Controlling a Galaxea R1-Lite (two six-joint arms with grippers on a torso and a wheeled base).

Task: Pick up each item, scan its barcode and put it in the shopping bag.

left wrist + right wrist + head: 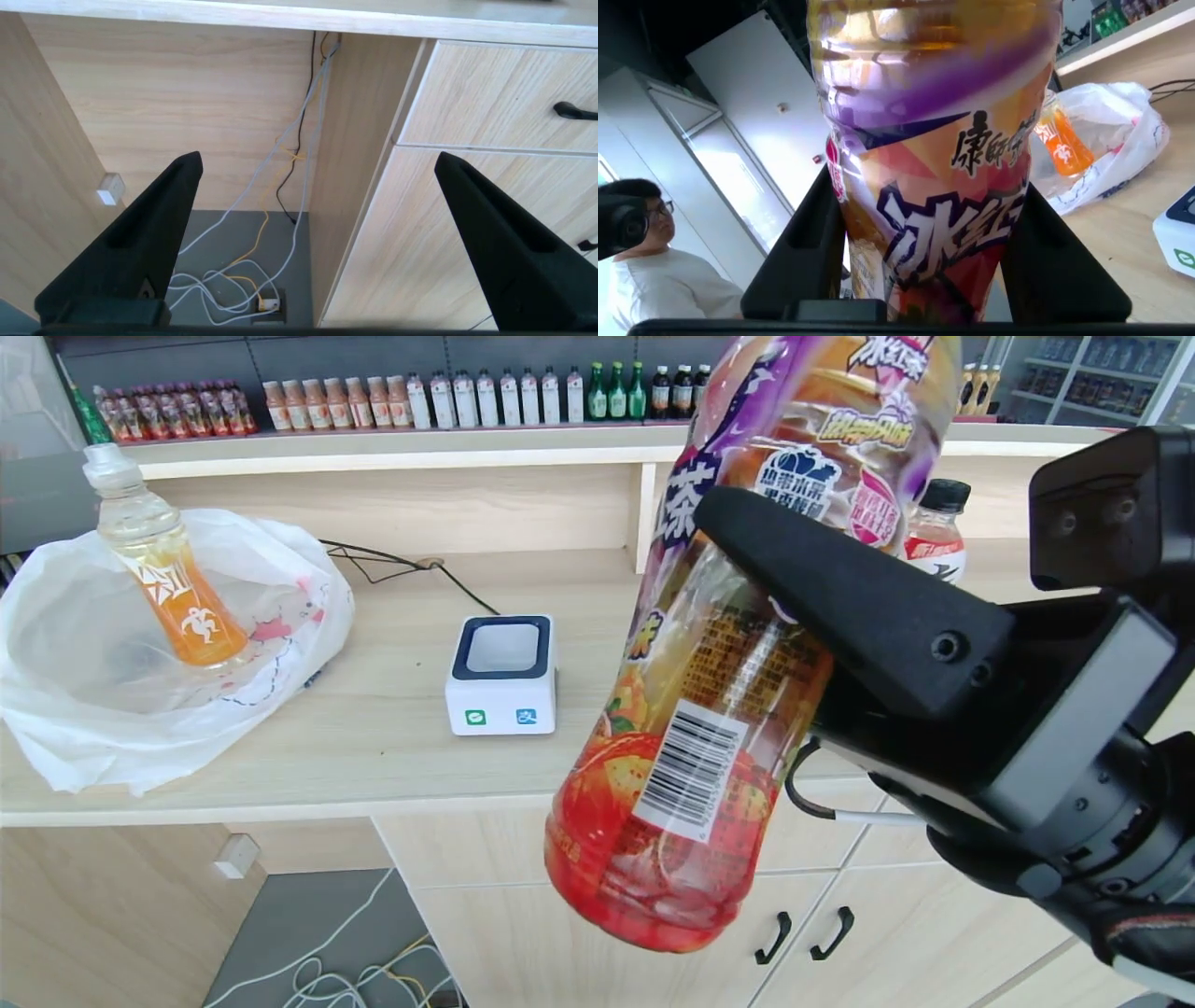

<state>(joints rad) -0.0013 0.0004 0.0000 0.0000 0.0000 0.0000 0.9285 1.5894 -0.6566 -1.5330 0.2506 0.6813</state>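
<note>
My right gripper (pixel 747 560) is shut on a large iced tea bottle (pixel 709 691), holding it tilted high above the counter's front edge, close to the head camera. Its barcode (pixel 695 765) faces the camera. In the right wrist view the bottle (pixel 934 140) sits between the gripper's (pixel 924 233) black fingers. A white scanner (pixel 502 674) (pixel 1181 238) stands on the counter left of the bottle. The white shopping bag (pixel 56 616) (pixel 1111 112) lies far left with an orange drink bottle (pixel 177 588) (pixel 1060 140) leaning in it. My left gripper (pixel 318 163) hangs open below the counter.
A black-capped bottle (pixel 938 537) stands on the counter (pixel 373 747) behind the held one. Rows of drinks line the back shelf (pixel 467 397). A raised wooden ledge runs behind the scanner. Drawers with black handles (pixel 794 933) and loose cables (pixel 280 243) lie under the counter.
</note>
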